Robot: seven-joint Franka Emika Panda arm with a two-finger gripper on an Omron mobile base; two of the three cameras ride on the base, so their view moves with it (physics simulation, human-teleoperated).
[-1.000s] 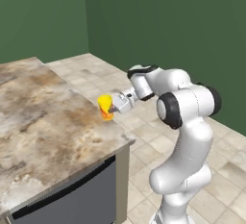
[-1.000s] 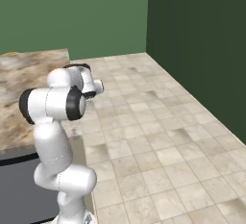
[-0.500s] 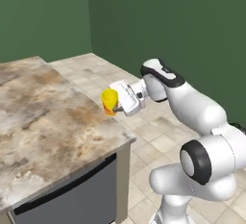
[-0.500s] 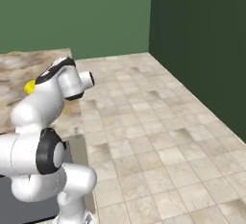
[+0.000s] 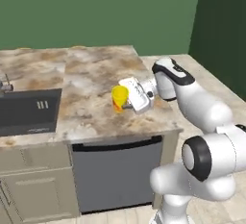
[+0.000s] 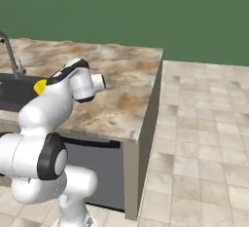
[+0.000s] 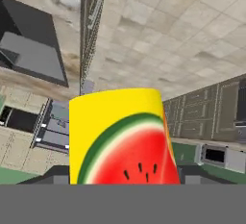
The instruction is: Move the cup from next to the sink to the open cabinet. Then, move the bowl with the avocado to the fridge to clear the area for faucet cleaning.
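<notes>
1 cup (image 5: 119,97), yellow with a red mark low on its side, sits clamped in the end effector (image 5: 126,100) and is carried above the marbled surface (image 5: 91,81), clear of it. In the hand view the cup (image 7: 120,136) stands directly ahead of the end effector and carries a watermelon-slice print. The white arm reaches the end effector from the right of the left base view. The sink (image 5: 29,111), a dark grey basin, lies well apart from the end effector, on the cup's far side. In the right base view a sliver of the yellow cup (image 6: 40,86) shows beyond the arm's wrist, with the faucet (image 6: 9,50) farther off on the same side. A dark grey dishwasher front (image 5: 117,172) sits below the end effector, under the surface edge.
</notes>
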